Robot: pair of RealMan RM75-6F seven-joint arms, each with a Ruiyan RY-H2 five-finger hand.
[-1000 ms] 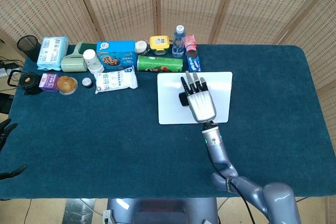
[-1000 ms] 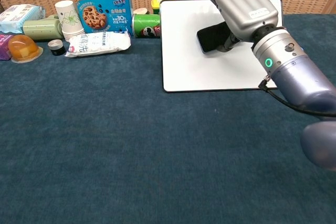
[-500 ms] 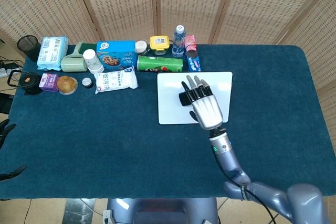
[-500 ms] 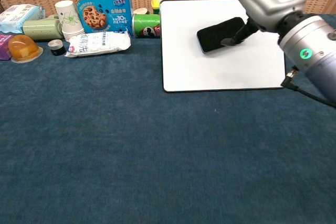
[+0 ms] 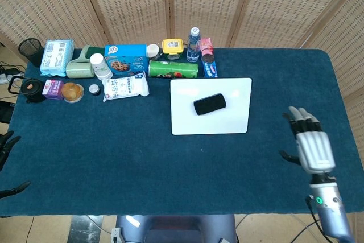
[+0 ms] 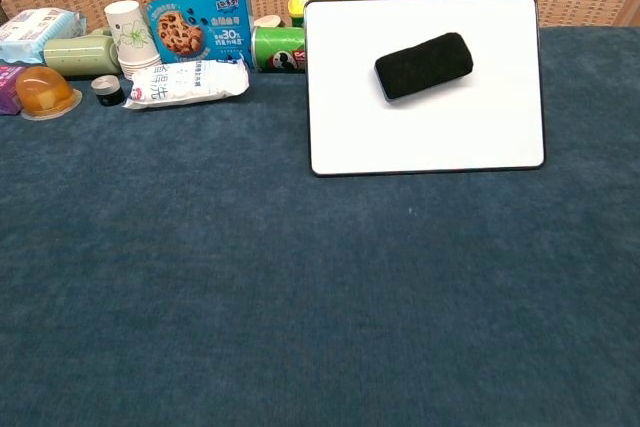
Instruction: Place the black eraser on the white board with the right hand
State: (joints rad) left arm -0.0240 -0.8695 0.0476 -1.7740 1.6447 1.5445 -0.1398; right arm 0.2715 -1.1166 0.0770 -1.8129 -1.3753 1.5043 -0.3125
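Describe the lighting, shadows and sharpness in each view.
Head view: even, soft light; the black eraser casts almost no shadow on the white board, and the right hand is blurred by motion. Chest view: equally even and sharp, no glare on the board, and no hand in frame.

A blue-covered table (image 5: 114, 152) bore a white board (image 5: 233, 120), a green can (image 5: 173, 69), a cookie box (image 5: 125, 59) and a white packet (image 5: 126, 87)
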